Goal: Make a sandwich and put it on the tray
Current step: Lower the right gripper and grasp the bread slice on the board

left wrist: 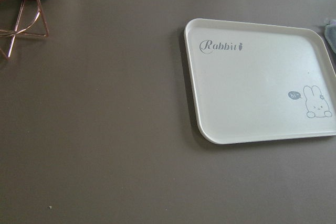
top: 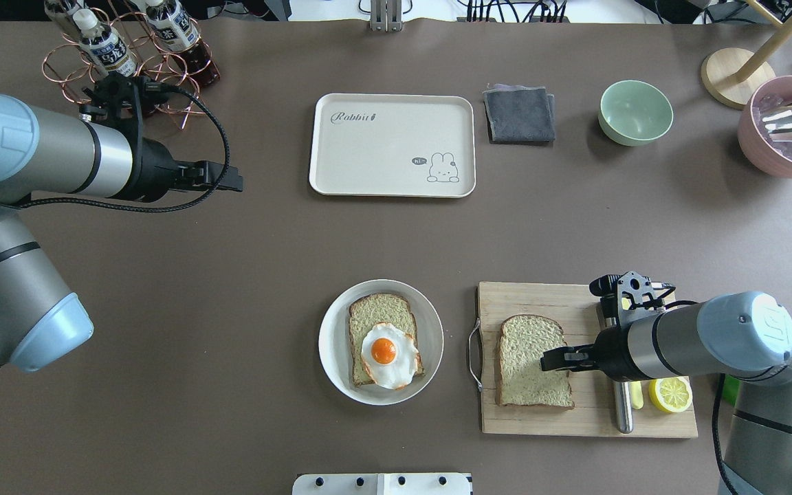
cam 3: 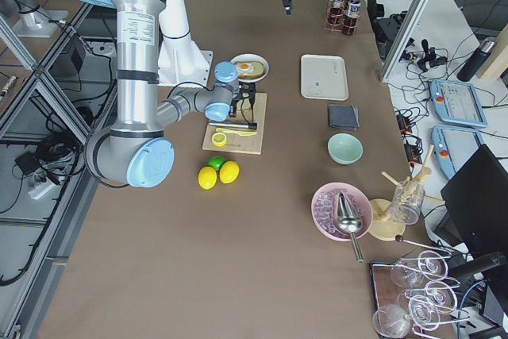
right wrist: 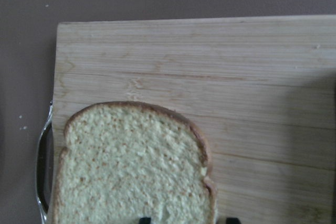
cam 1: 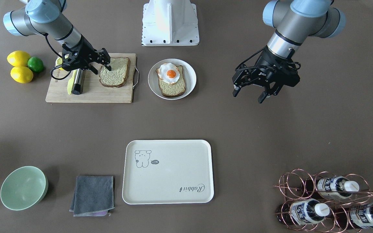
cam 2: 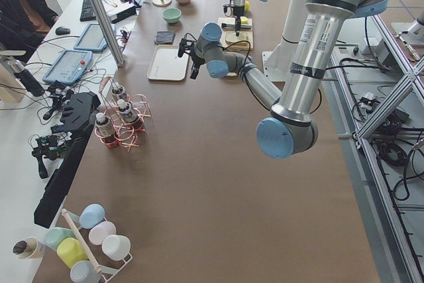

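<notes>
The right claw (cam 1: 102, 69) is low over the wooden cutting board (cam 1: 89, 94). Its two fingers are apart, with a gap between them. One finger is over the loose slice of bread (cam 1: 115, 72) and the other is over the bare wood just beside it, so the crusty edge of the slice sits in the gap. The slice lies flat on the board and I cannot see any pinch on it yet (the wrist view shows only the two dark fingertips, one on each side of that edge). Near the board is the round white plate (cam 1: 189, 77). On it lies the other slice (cam 1: 173, 89), and the fried egg (cam 1: 168, 73) with its orange yolk sits on top of that slice. So the sandwich has a bottom and a middle but no top. I think the step now is picking up the loose slice. Next, the fingers need to close on the edge, lift the slice without bending it much, carry it over to the plate and lay it flat on the egg so the corners match. The egg looks slippery, so a gentle drop seems best. The left claw (cam 1: 250, 94) hangs in the air over bare table, well apart from the food, with its fingers spread wide and nothing in them. The cream tray (cam 1: 170, 174) has nothing on it, and it waits less than a plate's width from the plate.
</notes>
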{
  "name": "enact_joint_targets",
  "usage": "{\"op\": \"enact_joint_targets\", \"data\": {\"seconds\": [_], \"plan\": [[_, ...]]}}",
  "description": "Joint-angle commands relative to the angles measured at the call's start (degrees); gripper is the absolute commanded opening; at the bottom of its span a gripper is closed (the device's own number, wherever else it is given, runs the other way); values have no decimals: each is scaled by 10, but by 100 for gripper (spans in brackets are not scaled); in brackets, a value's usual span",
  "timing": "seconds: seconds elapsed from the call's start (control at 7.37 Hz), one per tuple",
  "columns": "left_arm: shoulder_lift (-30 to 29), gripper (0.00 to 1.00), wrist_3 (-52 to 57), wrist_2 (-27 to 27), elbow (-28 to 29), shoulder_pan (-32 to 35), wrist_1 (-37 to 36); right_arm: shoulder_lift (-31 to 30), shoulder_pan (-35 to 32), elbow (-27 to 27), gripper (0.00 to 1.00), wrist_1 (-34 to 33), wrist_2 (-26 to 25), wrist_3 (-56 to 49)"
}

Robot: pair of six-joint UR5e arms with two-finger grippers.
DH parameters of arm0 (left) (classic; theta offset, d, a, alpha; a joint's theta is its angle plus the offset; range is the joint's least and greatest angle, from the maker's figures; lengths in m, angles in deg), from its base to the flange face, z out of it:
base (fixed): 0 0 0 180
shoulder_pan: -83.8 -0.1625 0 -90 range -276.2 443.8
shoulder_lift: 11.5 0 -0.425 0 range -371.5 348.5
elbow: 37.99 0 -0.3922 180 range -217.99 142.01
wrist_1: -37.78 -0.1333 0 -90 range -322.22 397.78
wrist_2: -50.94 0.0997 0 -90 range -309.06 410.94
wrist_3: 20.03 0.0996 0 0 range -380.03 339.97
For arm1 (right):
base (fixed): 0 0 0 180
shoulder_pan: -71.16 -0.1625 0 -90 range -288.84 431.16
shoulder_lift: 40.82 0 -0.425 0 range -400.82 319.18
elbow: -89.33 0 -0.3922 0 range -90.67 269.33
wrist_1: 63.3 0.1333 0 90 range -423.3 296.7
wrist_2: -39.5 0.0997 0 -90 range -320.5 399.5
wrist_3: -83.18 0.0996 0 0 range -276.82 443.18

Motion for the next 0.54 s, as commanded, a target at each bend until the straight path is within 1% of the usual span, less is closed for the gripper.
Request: {"op": "enact_joint_targets", "data": {"seconds": [0.0,0.27,0.41], "plan": [[-3,98,1,0,2,1,0,-1,0,8,0,1,-7,6],[-3,97,3,-1,4,1,-1,0,-4,41,0,1,11,33],[-3,97,3,-3,5,1,0,-1,-23,61,0,1,39,34]]}}
